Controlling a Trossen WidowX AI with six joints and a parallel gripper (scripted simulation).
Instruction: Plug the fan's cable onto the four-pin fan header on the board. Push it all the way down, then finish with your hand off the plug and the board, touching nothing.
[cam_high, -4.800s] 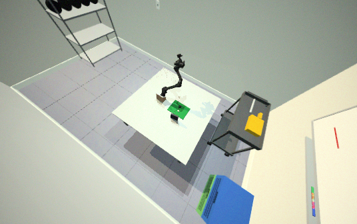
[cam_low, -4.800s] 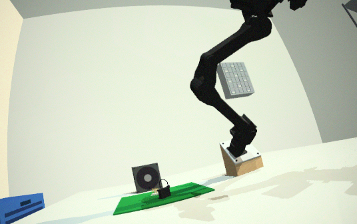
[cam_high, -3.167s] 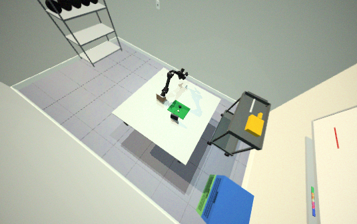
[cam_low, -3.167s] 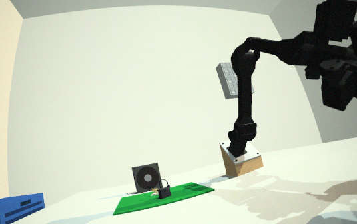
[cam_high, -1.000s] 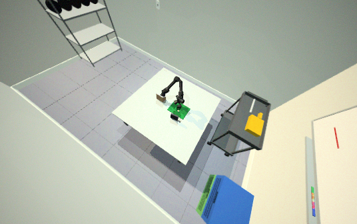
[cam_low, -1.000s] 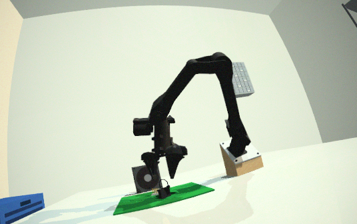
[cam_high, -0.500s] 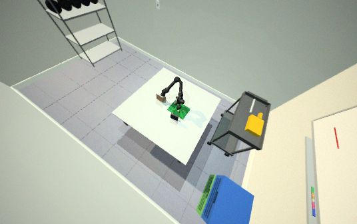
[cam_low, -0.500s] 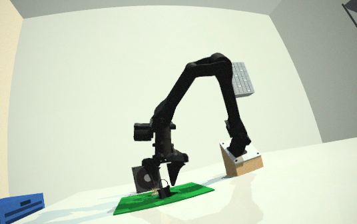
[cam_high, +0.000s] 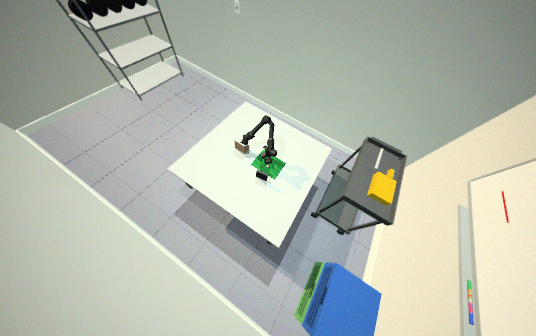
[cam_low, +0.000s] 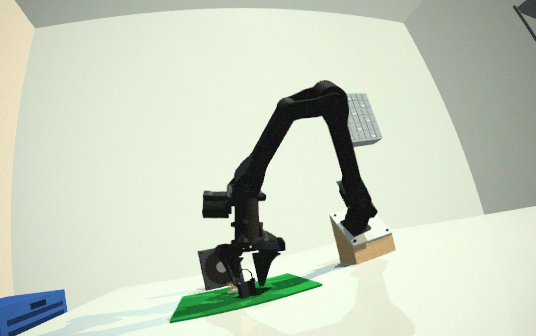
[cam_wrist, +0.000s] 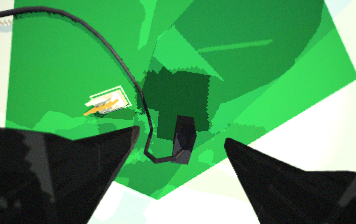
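Observation:
The green board (cam_high: 276, 166) (cam_low: 200, 306) (cam_wrist: 45, 65) lies on the table. The black plug (cam_low: 246, 288) (cam_wrist: 184, 140) rests on the board, apart from the header, with its thin black cable (cam_wrist: 114, 50) curving away to the upper left in the wrist view. The four-pin header (cam_wrist: 111, 99), white with yellowish pins, stands left of the plug in the wrist view. The fan (cam_high: 261, 175) (cam_low: 210, 270) stands upright beside the board. My gripper (cam_wrist: 183, 136) (cam_low: 250, 286) is open, pointing down low over the board, with its fingertips on either side of the plug and not touching it.
The arm's wooden base block (cam_high: 242, 147) (cam_low: 375, 250) stands on the white table (cam_high: 220, 170) (cam_low: 440, 285). A dark cart (cam_high: 356, 187) with a yellow object (cam_high: 382, 188) stands off the table. A blue box (cam_high: 345, 300) (cam_low: 37, 312) is also in view.

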